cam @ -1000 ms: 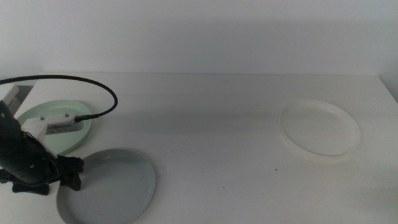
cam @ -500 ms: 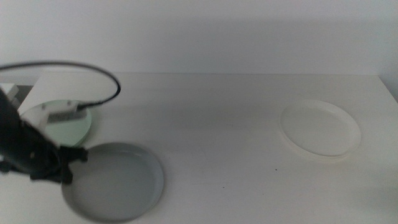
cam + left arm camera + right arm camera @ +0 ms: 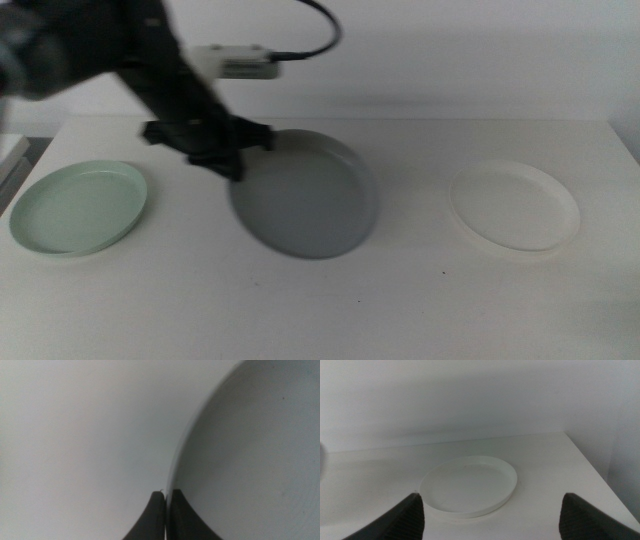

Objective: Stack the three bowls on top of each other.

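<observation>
Left arm (image 3: pixel 150 70) and its grey bowl (image 3: pixel 305 195) block centre frame; bare table (image 3: pixel 330 310) runs along the bottom, between mint bowl (image 3: pixel 78 207) and white bowl (image 3: pixel 515 207).

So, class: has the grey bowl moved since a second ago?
Yes. The grey bowl, clamped in the left gripper, has travelled from beside the mint green bowl toward the white bowl, which stayed put.

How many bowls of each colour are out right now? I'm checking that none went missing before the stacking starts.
Grey bowl: 1, held by its rim in the left claw, above the table
Pale mint green bowl: 1, on the table
White bowl: 1, on the table
Total: 3 bowls
</observation>
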Tool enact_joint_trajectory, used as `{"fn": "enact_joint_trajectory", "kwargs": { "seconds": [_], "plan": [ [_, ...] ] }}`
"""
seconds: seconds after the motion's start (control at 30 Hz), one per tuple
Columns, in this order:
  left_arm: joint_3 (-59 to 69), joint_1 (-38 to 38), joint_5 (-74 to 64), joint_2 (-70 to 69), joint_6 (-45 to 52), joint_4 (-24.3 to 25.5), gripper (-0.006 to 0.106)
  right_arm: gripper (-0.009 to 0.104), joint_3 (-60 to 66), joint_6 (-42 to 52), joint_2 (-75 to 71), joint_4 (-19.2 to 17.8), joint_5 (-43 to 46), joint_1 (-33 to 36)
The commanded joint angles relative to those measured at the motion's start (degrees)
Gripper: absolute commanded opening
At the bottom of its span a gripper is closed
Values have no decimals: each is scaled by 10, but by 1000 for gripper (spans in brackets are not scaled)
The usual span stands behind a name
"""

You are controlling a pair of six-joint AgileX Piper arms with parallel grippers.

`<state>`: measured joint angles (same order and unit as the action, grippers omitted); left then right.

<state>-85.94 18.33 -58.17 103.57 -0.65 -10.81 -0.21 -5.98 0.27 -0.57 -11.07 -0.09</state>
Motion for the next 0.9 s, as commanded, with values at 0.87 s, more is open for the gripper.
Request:
{"fn": "enact_joint_trajectory", "kwargs": {
  "seconds": [0.87],
  "plan": [
    [-119,41,17,215,29,-56,29,89,2,4,-3,-3,7,1]
  ]
}}
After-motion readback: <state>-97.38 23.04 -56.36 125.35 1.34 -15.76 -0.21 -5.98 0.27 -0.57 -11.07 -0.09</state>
